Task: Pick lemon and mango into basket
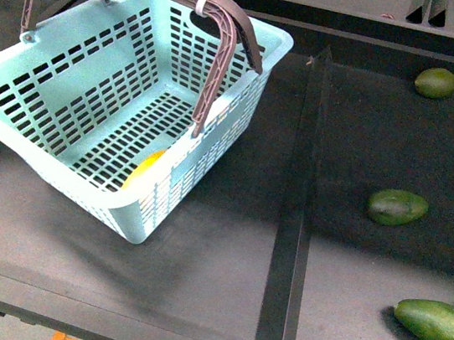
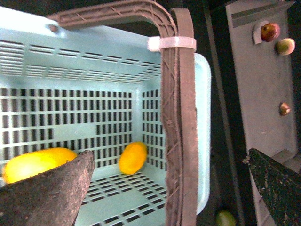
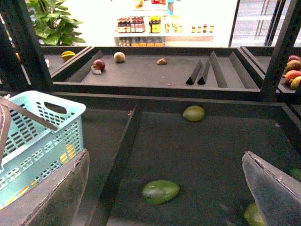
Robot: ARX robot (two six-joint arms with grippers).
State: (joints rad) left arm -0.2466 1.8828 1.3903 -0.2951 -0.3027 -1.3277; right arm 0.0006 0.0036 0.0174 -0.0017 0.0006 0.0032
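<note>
Lemon (image 2: 132,158) & mango (image 2: 35,163) both lie in basket (image 1: 14,119), set at an angle w/ handles up, resting on the shelf; left gripper (image 2: 164,183) & right gripper (image 3: 164,188) splayed, empty.

1. Several dark green avocados on the dark shelf mat: one far back (image 1: 436,83), one in the middle (image 1: 396,207), the others nearer the front edge (image 1: 437,325).
2. Raised divider strip (image 1: 293,213) running front to back, left of the avocados.
3. Farther shelf with a red fruit (image 3: 99,64), a pale fruit (image 3: 119,57) and a brown one (image 3: 161,61), the brown one set apart.
4. Leafy green plant (image 3: 51,21) behind.
5. Bottles (image 3: 131,24) on bright background shelves.
</note>
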